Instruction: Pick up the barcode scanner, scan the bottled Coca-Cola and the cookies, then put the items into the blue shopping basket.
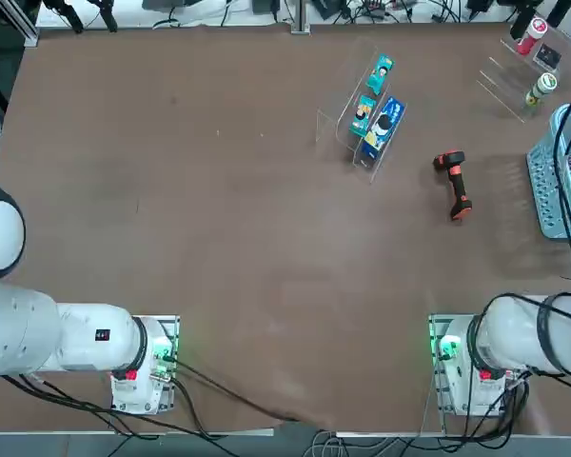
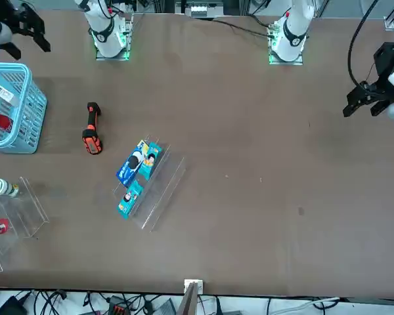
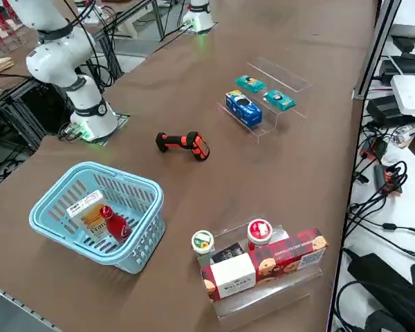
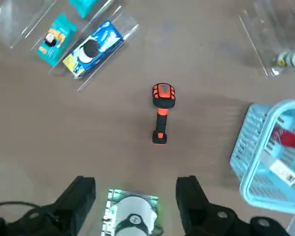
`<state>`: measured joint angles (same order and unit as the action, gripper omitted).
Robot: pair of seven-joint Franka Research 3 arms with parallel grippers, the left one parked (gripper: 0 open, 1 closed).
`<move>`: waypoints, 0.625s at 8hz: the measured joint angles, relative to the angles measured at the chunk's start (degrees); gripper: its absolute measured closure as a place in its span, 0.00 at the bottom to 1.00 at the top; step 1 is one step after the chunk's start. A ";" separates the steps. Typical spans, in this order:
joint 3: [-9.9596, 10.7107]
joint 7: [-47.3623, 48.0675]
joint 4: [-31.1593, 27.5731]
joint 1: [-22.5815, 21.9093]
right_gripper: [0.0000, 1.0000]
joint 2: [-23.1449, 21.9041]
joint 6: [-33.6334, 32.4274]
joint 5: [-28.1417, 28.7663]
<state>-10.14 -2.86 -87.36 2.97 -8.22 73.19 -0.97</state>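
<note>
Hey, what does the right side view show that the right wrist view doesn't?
Only the right side view shows the red-and-white cookie boxes in the near clear stand and the working arm's base. Only the right wrist view shows the right gripper, open, high above the table. Both show the barcode scanner lying on the table, the blue shopping basket holding the bottled Coca-Cola and the cookies, and the blue packet.
</note>
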 joint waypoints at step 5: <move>8.32 4.88 -0.36 -7.41 0.00 -0.01 -0.05 0.89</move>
<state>-1.82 2.01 -87.72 -4.44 -8.22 73.14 -0.08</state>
